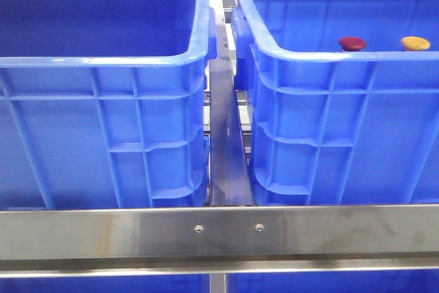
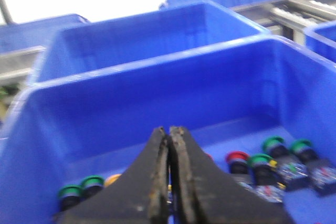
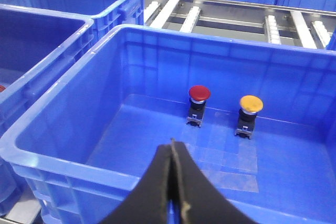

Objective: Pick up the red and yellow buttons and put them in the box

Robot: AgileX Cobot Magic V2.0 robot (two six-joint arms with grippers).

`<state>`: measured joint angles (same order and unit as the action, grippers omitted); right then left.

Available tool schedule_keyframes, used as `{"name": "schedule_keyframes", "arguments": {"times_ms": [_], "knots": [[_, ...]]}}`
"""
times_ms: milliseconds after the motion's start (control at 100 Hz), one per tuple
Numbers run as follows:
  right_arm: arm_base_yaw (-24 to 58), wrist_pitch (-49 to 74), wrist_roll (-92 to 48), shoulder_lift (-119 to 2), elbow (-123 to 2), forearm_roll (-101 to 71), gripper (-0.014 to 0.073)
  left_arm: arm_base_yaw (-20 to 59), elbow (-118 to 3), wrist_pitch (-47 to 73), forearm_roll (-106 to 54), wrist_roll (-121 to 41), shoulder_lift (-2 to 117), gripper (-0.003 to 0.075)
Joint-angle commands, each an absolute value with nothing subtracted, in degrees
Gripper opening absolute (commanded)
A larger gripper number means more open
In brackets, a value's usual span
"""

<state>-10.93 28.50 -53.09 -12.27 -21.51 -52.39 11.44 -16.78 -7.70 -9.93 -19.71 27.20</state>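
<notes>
A red button (image 3: 199,93) and a yellow button (image 3: 251,103) stand upright on black bodies, side by side on the floor of the right blue crate (image 3: 58,153). Their caps show over that crate's near rim in the front view, red (image 1: 352,43) and yellow (image 1: 415,43). My right gripper (image 3: 172,143) is shut and empty, above the crate's near rim and short of the buttons. My left gripper (image 2: 169,129) is shut, hovering over another blue crate (image 2: 131,93) holding several green, red and yellow buttons (image 2: 237,159). Neither gripper shows in the front view.
The left blue crate (image 1: 103,60) stands next to the right crate (image 1: 302,56), with a metal rail (image 1: 225,142) between them and a steel bar (image 1: 219,231) across the front. More blue crates and a roller conveyor (image 3: 226,19) lie behind.
</notes>
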Motion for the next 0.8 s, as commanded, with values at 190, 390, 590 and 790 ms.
{"name": "schedule_keyframes", "arguments": {"times_ms": [190, 390, 590, 790], "knots": [[-11.3, 26.3, -53.7, -12.7, -22.8, -53.9, -0.0068, 2.8, -5.9, -14.2, -0.4, -3.2, 14.2, -0.002], [-11.3, 26.3, -53.7, -12.7, -22.8, -53.9, -0.0068, -3.4, 1.7, -7.4, 1.7, 2.9, 1.6, -0.002], [-11.3, 26.4, -53.7, -12.7, -22.8, -53.9, -0.0068, -4.1, 3.0, 4.9, 2.6, 4.1, -2.2, -0.002], [-11.3, 26.5, -53.7, -12.7, -22.8, -53.9, -0.0068, -4.1, 3.0, 6.7, 2.6, 4.1, -2.0, -0.002]]}}
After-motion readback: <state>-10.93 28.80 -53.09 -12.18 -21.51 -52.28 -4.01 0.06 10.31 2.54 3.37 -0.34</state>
